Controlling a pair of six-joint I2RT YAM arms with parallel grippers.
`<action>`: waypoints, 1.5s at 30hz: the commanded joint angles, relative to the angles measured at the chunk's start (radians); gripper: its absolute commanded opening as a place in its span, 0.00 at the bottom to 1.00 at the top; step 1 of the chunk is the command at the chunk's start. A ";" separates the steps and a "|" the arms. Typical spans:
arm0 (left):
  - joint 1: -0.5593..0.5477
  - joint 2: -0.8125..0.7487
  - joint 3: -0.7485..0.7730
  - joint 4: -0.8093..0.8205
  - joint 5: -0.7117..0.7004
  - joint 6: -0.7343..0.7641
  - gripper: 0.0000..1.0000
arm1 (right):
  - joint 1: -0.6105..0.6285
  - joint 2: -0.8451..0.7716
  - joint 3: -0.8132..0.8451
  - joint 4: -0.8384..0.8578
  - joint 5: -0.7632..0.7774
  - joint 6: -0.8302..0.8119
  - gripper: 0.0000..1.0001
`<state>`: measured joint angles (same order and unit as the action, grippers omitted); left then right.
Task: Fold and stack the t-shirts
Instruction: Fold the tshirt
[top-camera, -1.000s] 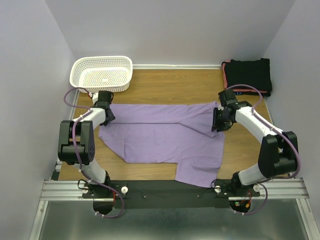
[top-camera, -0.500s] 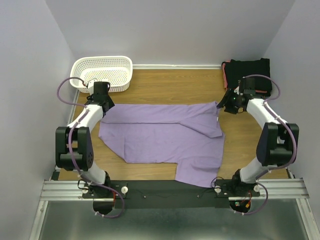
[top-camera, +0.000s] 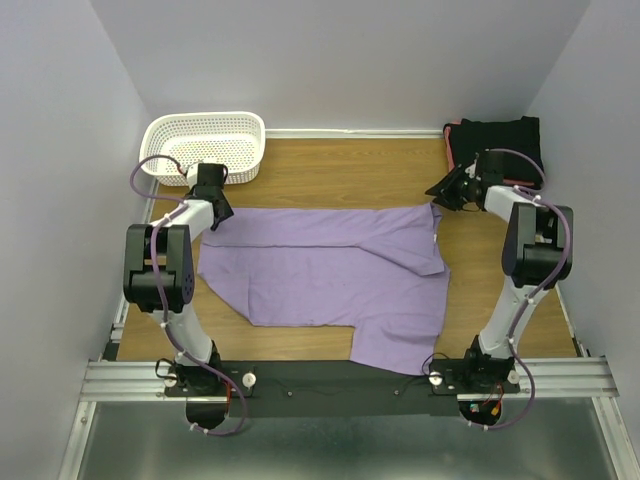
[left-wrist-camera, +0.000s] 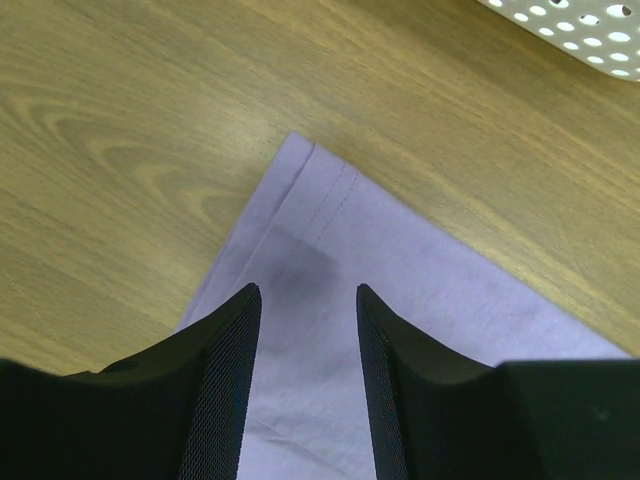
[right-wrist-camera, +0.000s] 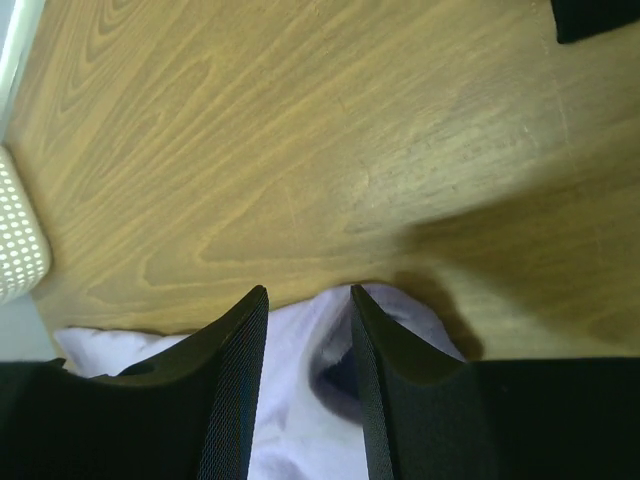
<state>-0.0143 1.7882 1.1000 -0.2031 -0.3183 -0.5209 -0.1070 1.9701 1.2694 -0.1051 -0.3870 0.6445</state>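
The lavender t-shirt (top-camera: 330, 270) lies spread flat across the wooden table (top-camera: 340, 170). My left gripper (top-camera: 214, 207) hovers open at its far-left corner; in the left wrist view the hemmed corner (left-wrist-camera: 318, 215) lies flat, just ahead of the parted fingers (left-wrist-camera: 232, 340). At the far-right corner my right gripper (top-camera: 441, 195) is open too, and a raised fold of the lavender cloth (right-wrist-camera: 300, 410) stands between its fingers without being pinched. Folded black t-shirts (top-camera: 498, 146) are stacked at the back right, a coral-red edge (top-camera: 451, 150) showing on their left side.
A white mesh basket (top-camera: 205, 146) stands at the back left, close behind the left gripper, and its rim shows in the left wrist view (left-wrist-camera: 580, 30). Grey walls close off the far, left and right sides of the table.
Both grippers have left the shirt's side edges and moved away from the bases to its two far corners. The shirt lies as before.
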 joint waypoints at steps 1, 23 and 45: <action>0.004 0.026 0.023 0.022 -0.002 0.005 0.51 | -0.014 0.055 0.033 0.067 -0.058 0.047 0.46; 0.005 0.063 0.018 0.004 -0.010 0.002 0.50 | -0.026 -0.020 -0.060 0.044 -0.052 0.084 0.49; 0.005 0.077 0.026 -0.015 -0.011 0.004 0.50 | -0.026 0.030 -0.074 0.044 -0.081 0.106 0.50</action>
<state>-0.0143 1.8427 1.1053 -0.1997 -0.3191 -0.5205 -0.1265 1.9648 1.2030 -0.0612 -0.4446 0.7418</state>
